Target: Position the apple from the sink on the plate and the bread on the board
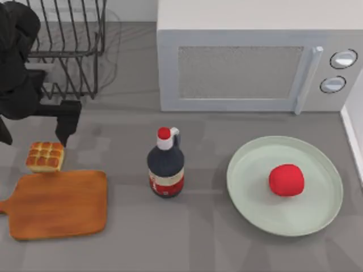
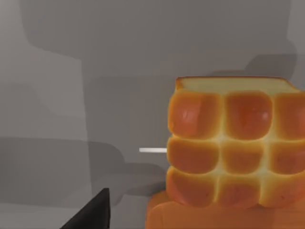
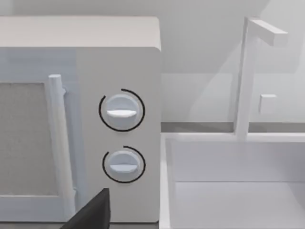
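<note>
The bread (image 1: 45, 157) is a small golden-brown loaf lying at the far edge of the wooden board (image 1: 59, 207), at the left of the table. In the left wrist view the bread (image 2: 233, 143) stands close ahead, with the board's edge (image 2: 159, 217) under it. My left gripper (image 1: 36, 131) hangs open just behind the bread, holding nothing; one dark finger (image 2: 93, 214) shows at the wrist. The red apple (image 1: 286, 180) rests on the mint-green plate (image 1: 249, 192) at the right. In the right wrist view, one finger (image 3: 93, 212) of my open right gripper shows below the microwave's dials.
A dark bottle (image 1: 165, 165) with a red cap stands between board and plate. A white microwave (image 1: 255, 56) fills the back; its dials (image 3: 121, 112) are close to my right wrist. A wire dish rack (image 1: 71, 45) sits back left. The sink's rim (image 1: 354, 136) runs along the right edge.
</note>
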Tool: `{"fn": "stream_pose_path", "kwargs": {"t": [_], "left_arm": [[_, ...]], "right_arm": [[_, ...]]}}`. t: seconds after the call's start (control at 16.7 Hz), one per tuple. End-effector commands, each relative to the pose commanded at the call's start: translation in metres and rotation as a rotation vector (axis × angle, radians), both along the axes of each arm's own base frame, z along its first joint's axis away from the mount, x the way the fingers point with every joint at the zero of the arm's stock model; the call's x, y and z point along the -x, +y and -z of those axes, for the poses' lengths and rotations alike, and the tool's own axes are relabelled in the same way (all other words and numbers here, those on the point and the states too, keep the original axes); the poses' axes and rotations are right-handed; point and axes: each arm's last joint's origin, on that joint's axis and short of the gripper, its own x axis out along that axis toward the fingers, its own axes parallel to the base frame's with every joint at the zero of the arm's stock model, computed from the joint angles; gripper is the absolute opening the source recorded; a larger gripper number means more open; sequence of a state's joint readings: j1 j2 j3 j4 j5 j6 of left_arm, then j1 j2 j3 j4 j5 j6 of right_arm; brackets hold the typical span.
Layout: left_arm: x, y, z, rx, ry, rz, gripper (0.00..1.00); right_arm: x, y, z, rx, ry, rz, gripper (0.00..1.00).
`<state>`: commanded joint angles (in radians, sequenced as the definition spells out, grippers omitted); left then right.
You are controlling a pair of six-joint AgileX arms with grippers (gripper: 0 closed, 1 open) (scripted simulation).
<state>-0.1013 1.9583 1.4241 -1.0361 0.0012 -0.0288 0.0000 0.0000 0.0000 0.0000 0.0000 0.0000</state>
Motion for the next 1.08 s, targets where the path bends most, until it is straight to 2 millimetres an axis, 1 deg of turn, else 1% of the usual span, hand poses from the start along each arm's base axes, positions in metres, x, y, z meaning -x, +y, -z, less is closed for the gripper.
{"fn": "stream_pose_path", "kwargs": {"t": [0.06,0.18,0.48,0.54,0.6,0.84,1.08], "left_arm": [[0.0,0.0,0.001,0.0,0.001,0.002,1.0],[-0.001,-0.001,0.012,0.0,0.005,0.006,1.0],[-0.002,-0.002,0.059,0.0,-0.003,0.005,1.0],[-0.001,-0.002,0.066,0.0,0.0,0.005,1.0],[0.0,-0.002,0.07,0.0,0.001,0.005,1.0],[0.0,-0.002,0.07,0.0,0.002,0.005,1.0],[0.0,-0.002,0.07,0.0,0.002,0.005,0.7]], "right_arm": [[0.0,0.0,0.0,0.0,0.0,0.0,1.0],[0.0,0.0,0.0,0.0,0.0,0.0,1.0],[0.0,0.0,0.0,0.0,0.0,0.0,1.0],[0.0,0.0,0.0,0.0,0.0,0.0,1.0],[0.0,0.0,0.0,0.0,0.0,0.0,1.0],[0.0,0.0,0.0,0.0,0.0,0.0,1.0],[0.0,0.0,0.0,0.0,0.0,0.0,1.0]]}}
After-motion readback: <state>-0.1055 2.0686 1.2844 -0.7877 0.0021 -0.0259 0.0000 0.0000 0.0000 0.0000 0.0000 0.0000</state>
